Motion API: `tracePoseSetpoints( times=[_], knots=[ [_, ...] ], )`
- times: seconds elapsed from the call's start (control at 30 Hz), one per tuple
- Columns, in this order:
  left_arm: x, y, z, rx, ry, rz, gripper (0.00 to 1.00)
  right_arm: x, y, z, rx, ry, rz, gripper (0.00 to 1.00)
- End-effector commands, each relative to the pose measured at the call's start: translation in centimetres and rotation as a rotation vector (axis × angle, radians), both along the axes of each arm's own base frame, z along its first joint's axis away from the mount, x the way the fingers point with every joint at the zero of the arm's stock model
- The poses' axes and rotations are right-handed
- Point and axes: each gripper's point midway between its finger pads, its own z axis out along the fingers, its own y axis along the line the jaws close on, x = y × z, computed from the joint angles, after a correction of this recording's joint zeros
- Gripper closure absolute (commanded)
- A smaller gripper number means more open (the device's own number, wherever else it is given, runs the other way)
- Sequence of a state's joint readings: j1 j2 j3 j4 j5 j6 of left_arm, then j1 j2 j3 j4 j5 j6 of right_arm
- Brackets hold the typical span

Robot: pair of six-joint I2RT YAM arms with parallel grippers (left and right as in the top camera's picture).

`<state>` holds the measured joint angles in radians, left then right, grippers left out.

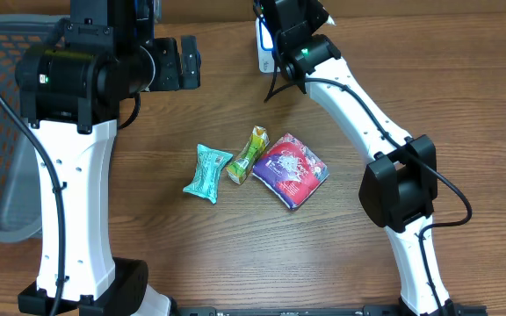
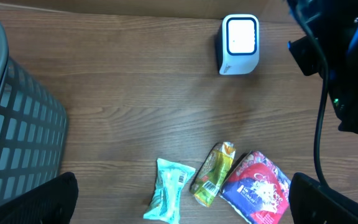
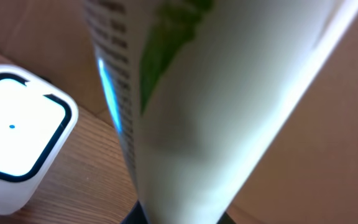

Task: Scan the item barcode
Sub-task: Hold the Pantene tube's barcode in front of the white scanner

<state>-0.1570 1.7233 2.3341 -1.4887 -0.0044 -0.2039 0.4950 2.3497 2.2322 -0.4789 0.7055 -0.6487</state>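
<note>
Wood-grain table [image 1: 235, 254], seen from three cameras. My right end effector [image 1: 292, 25] is closed on the item [image 3: 216, 106], a pale, smooth pack with a green patch and columns of dark print too blurred to read, held just beside the white scanner [image 3: 17, 143] with its lit, dark-rimmed face. Only the right wrist view shows the item; overhead, my arm hides it. My left end effector [image 1: 187, 61] stands fully spread and empty. Its camera shows barcodes on a teal packet [image 2: 169, 191] and a green-yellow packet [image 2: 213, 174], plus a purple-red packet [image 2: 257, 186] with illegible white lettering, and a grey basket [image 2: 11, 124].
</note>
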Motion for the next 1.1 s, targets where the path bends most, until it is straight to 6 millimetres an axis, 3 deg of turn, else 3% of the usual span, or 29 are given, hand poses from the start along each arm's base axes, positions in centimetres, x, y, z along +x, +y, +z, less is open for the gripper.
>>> tracePoseSetpoints(
  times=[0.0,0.33,0.53,0.73,0.9,1.0,1.07],
  knots=[
    [0.2,-0.1,-0.4,-0.005,0.011,0.002,0.00,0.7,0.1,-0.8,-0.062,0.016,0.036,0.96],
    [0.2,-0.1,-0.4,-0.005,0.011,0.002,0.00,1.9,-0.4,-7.2,-0.219,0.126,0.080,0.96],
    [0.2,-0.1,-0.4,-0.005,0.011,0.002,0.00,2.8,-1.7,-8.7,-0.217,0.129,0.057,0.96],
    [0.2,-0.1,-0.4,-0.005,0.011,0.002,0.01,2.5,-1.5,-8.5,-0.233,0.126,0.040,0.96],
    [0.2,-0.1,-0.4,-0.005,0.011,0.002,0.00,1.4,-0.1,-8.7,-0.244,0.166,0.084,0.96],
    [0.2,-0.1,-0.4,-0.005,0.011,0.002,0.00,0.3,1.0,-7.2,-0.183,0.182,0.122,0.96],
    [0.2,-0.1,-0.4,-0.005,0.011,0.002,0.00,-0.7,1.4,-4.8,-0.091,0.174,0.133,0.96]
  ],
)
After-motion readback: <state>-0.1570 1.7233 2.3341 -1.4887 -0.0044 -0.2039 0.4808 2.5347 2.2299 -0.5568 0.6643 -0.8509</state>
